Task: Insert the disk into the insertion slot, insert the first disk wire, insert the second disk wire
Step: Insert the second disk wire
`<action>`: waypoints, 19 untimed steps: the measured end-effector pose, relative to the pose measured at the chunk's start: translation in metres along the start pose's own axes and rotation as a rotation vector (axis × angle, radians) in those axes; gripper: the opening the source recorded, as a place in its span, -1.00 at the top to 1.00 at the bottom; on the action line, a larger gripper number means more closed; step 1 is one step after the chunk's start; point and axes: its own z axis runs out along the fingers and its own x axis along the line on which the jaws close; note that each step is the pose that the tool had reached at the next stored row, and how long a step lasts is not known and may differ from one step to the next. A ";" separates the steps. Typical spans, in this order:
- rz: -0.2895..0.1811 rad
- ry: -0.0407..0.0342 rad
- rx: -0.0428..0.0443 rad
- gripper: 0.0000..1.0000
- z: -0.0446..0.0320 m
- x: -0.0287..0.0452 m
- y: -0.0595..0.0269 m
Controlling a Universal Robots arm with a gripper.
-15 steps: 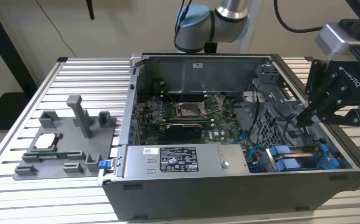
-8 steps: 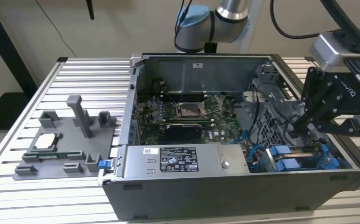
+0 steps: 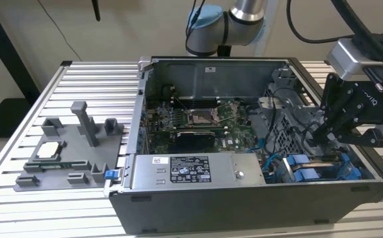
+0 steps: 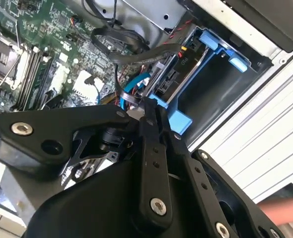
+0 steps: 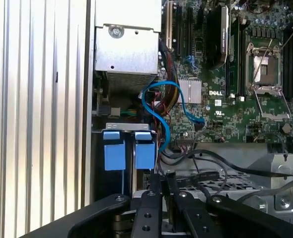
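Note:
The disk [image 4: 179, 74] sits edge-on in its blue carrier [image 4: 208, 42] inside the insertion slot [image 3: 310, 171] of the drive cage, at the case's corner on the exterior view's right. Two blue tabs [image 5: 131, 151] mark the bays. My gripper [image 3: 324, 135] hangs just above the cage. In both wrist views its fingers [image 5: 156, 186] stand pressed close together. A blue disk wire [image 5: 154, 99] loops from the motherboard, and its end [image 4: 126, 96] runs down beside the cage. The grip point itself is partly hidden.
The silver power-supply box [image 3: 191, 171] lies beside the cage. Black cables [image 5: 211, 166] cross over the cage top. The motherboard [image 3: 198, 119] fills the case floor. A grey fixture [image 3: 66, 153] with small parts stands on the slatted table at the exterior view's left.

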 end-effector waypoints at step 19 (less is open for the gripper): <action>-0.003 0.0406 0.0427 1.00 0.0155 0.0015 -0.0016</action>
